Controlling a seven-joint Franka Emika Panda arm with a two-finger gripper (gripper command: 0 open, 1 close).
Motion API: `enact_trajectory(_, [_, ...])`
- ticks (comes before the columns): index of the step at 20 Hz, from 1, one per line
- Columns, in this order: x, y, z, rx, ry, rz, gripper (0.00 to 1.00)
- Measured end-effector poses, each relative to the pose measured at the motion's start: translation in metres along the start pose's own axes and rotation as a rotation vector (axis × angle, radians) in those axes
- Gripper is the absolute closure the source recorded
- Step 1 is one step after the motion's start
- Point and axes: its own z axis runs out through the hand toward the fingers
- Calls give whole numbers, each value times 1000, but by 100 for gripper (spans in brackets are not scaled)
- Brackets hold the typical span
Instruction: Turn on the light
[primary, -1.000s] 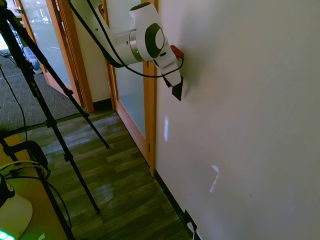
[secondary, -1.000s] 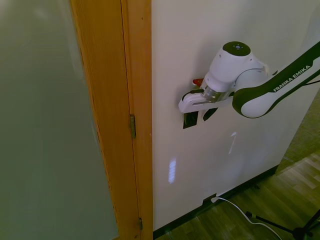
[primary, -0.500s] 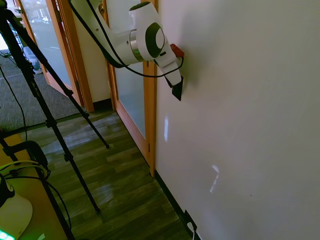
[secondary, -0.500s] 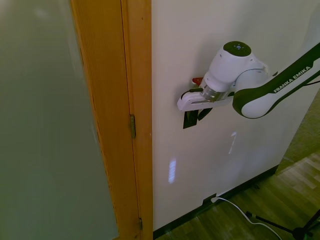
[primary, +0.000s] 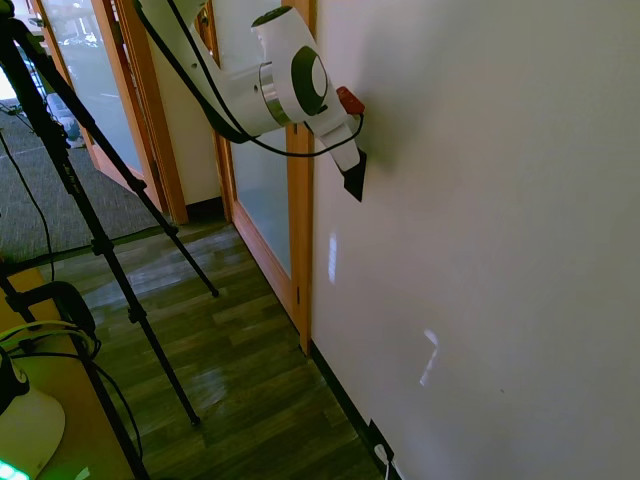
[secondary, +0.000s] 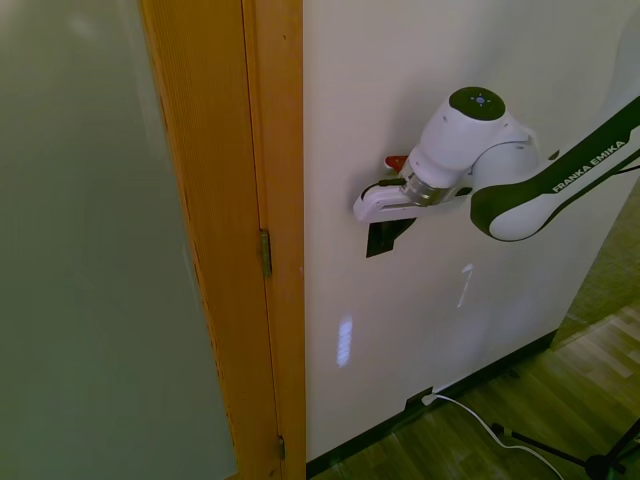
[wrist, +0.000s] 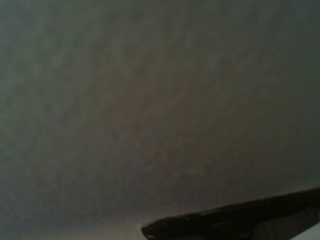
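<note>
1. First exterior view: the white arm (primary: 270, 85) reaches in from the left and presses its gripper (primary: 354, 178) against the white wall (primary: 480, 200), just right of the wooden door frame (primary: 300, 230). The tip sits flat at the wall; whether the claw is wide or narrow cannot be told. The switch is the dark plate at the gripper's tip here. Compared with a second ago, the wrist has sunk slightly, and the pale edge seen beside the tip then is covered now. A dark outlet plate (primary: 374, 438) with a white plug sits low on the wall by the floor (primary: 230, 340).

2. Second exterior view: the arm enters from the right. The switch (secondary: 381, 239), a small black upright plate, is on the wall just right of the door frame, directly under and touching the gripper (secondary: 400, 228). The wrist stands a little lower and further right than before.

3. Wrist view: only blurred grey wall (wrist: 150, 100) close up, with a dark sliver (wrist: 230, 220) near the bottom edge.
</note>
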Motion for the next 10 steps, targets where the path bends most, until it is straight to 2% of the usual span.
enact_trajectory(6, [-2,4,-2,31,9,3,100])
enact_trajectory(10, [-2,10,-16,93,32,20,100])
